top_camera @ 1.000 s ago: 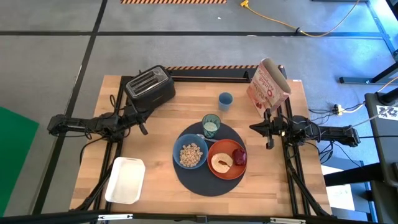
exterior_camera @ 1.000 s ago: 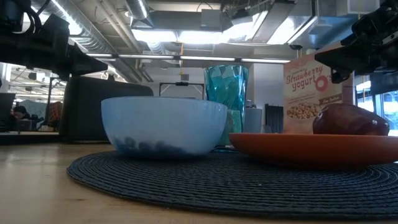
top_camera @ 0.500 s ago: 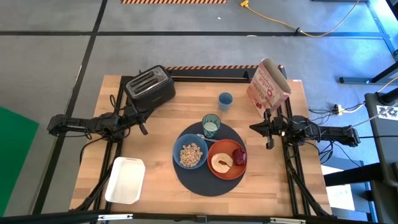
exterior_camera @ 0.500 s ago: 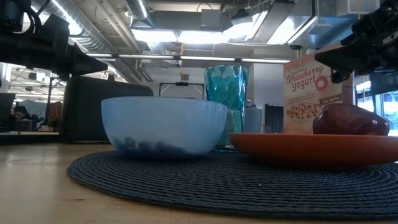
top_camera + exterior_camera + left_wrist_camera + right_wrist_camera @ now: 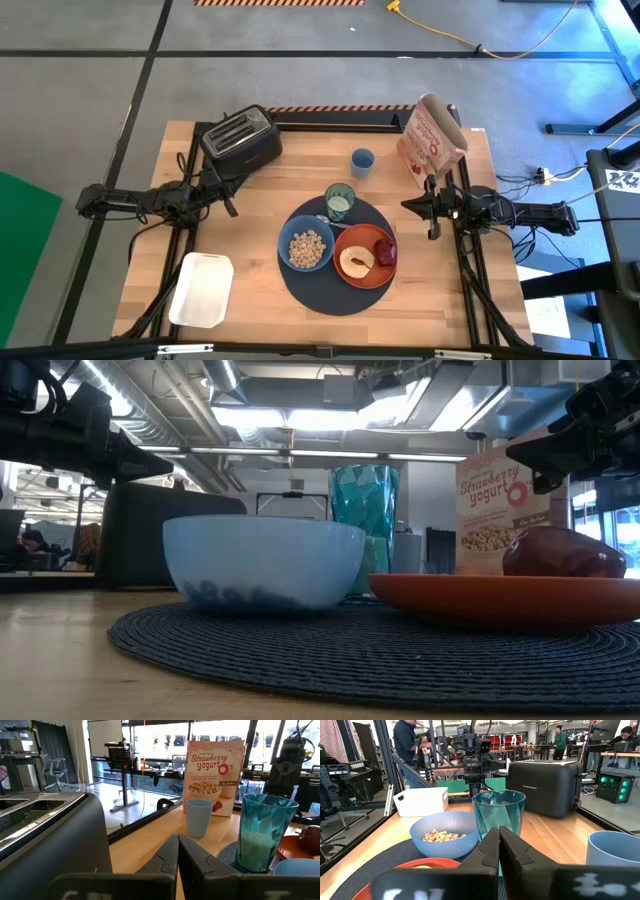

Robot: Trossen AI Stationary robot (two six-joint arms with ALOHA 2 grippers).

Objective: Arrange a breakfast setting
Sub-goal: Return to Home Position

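A round dark blue-grey mat (image 5: 335,290) lies on the wooden table, right of centre. On it stand a blue bowl (image 5: 306,248) holding cereal, an orange plate (image 5: 366,275) with round toasted bread (image 5: 355,262) and a dark-red fruit (image 5: 385,250), and a teal glass (image 5: 340,201) at the mat's far edge. A metal spoon lies between the bowl and the glass. My left gripper (image 5: 232,208) is shut and empty, above the table beside the toaster. My right gripper (image 5: 406,205) is shut and empty, right of the mat. Their shut fingers also show in the left wrist view (image 5: 177,851) and the right wrist view (image 5: 499,842).
A black toaster (image 5: 241,140) stands at the far left. A red-and-white cereal box (image 5: 432,140) stands at the far right. A small blue cup (image 5: 362,160) stands between them. A white tray (image 5: 202,290) lies at the near left. People stand in the room beyond the table (image 5: 410,745).
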